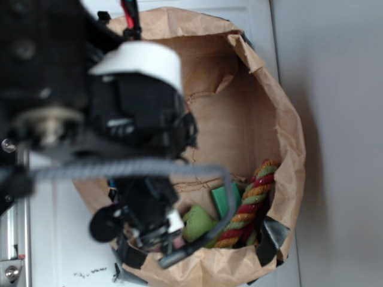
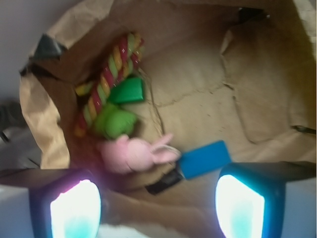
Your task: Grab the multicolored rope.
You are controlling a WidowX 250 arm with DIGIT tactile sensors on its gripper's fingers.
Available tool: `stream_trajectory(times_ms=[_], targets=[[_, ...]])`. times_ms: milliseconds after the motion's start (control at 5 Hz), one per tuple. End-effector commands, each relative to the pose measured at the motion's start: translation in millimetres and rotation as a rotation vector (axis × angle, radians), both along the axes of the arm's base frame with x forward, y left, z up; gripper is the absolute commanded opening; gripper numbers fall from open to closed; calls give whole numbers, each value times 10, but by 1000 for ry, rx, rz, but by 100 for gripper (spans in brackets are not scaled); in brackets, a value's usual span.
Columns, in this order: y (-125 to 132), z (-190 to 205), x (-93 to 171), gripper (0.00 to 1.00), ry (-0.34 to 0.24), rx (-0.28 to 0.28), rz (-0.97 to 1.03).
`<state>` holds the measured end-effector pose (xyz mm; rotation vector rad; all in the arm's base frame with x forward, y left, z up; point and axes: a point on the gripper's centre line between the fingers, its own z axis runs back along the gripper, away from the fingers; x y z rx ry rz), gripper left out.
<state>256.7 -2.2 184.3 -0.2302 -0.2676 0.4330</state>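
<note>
Rope [image 2: 105, 82] lies beside green block [image 2: 128, 91].

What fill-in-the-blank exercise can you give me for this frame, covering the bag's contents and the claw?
1. All the items lie inside a brown ____ bag.
2. The multicolored rope lies along the bag's wall, right beside the ____ rectangular block.
3. Between the green plush toy and the blue block lies a ____ bunny.
4. The claw holds ____.

Missing words: paper; green; pink; nothing
</note>
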Motion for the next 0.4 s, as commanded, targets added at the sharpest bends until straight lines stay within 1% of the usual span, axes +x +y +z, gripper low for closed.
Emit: stream_trajectory(times_ms=[0,200], targets=[[159,-115,204,100,-30,-23,33],[42,-204,247,100,11,42,33]])
